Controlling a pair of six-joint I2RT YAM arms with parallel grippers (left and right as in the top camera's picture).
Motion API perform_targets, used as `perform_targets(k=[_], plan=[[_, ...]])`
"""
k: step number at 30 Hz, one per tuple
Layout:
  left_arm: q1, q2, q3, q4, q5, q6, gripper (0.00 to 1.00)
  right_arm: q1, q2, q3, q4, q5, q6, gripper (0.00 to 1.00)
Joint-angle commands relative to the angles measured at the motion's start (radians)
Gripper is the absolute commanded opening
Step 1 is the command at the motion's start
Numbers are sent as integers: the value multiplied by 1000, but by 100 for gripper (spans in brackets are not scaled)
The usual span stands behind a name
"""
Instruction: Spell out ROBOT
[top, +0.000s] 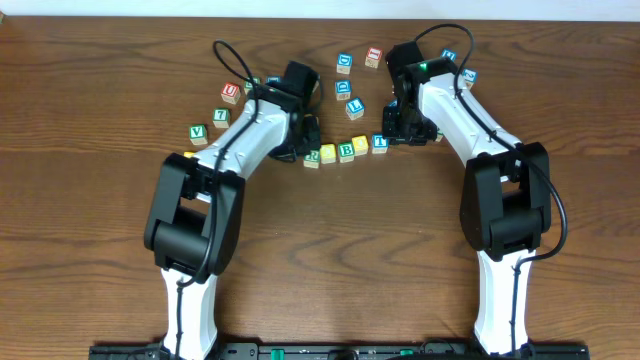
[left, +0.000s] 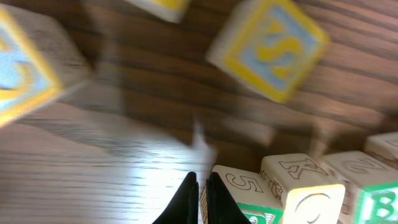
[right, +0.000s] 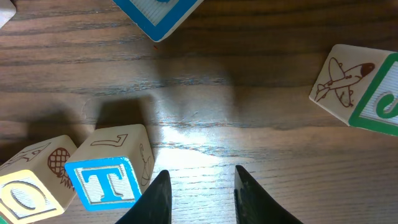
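Lt gripper (left: 199, 193): fingers pressed together, nothing pinched, tips low over the table (left: 93, 162). Just to its right stood the R cube (top: 312, 157), green frame, w/ a "5" on the side facing the wrist cam. Couldn't tell if the finger touched it. Further right of that claw, packed in a row: first O cube (left: 308, 196), yellow face, then B cube (left: 373, 202), green frame. Well ahead of the tips was a blurred yellow-and-blue cube (left: 268, 48).

Rt gripper (right: 198, 193): fingers spread partway, gap empty, bare wood under it. T cube (right: 106, 177), blue frame, stood just beside the finger on the left of the wrist view, outside the gap, not touching. Second O cube (right: 28, 186) was further left, up against the T cube. Ahead & to the right of that claw, well apart, was the airplane cube (right: 348, 78). Straight ahead, at the top edge, was a blue-framed cube (right: 158, 12).

From overhead the row read R, O, B, O, T in a slight arc btw the two claws: Lt gripper at the R end, Rt gripper just past the T end.
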Motion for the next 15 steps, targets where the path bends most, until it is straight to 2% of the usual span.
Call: perform_targets(k=[1, 15], plan=[[-24, 14, -12, 23, -5, -2, 7, -1, -23, -6, 2, 15, -5, 28], [-25, 14, -12, 57, -6, -14, 7, 0, -23, -59, 87, -34, -32, 24]])
